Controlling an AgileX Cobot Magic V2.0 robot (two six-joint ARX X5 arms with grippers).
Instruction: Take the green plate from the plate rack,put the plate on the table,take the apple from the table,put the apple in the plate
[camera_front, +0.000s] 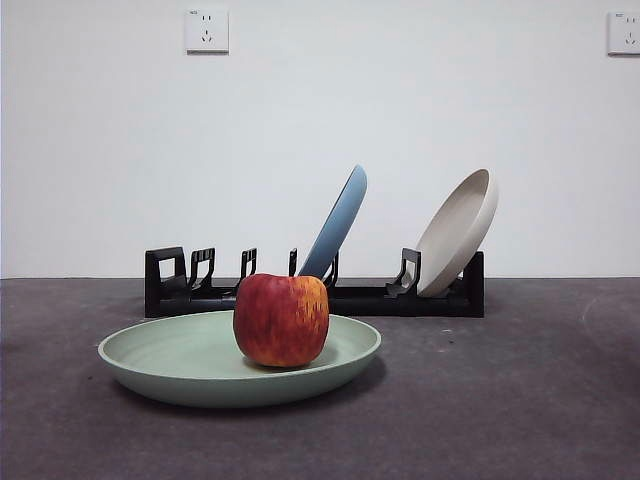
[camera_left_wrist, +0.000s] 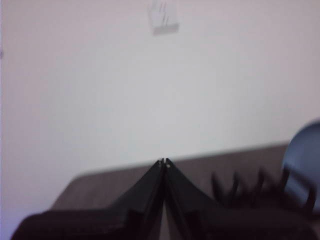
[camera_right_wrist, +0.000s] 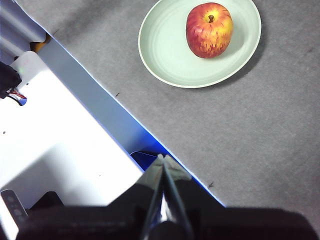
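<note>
Apple (camera_front: 281, 319) sits upright in the green plate (camera_front: 160, 358), w/ stem dimple up, a bit off-centre in the dish. Plate lies flat on the table (camera_front: 520, 400), just in front of the plate rack (camera_front: 370, 296). Rack holds a light blue plate (camera_front: 337, 222) leaning near its middle & a beige plate (camera_front: 458, 230) leaning at the end farthest from the green plate. Left gripper (camera_left_wrist: 164, 162) is up in the air beside the rack, jaws together, holding nothing. Right gripper (camera_right_wrist: 163, 158) hangs well apart from the green plate, over the table edge, jaws pressed together, empty.
</note>
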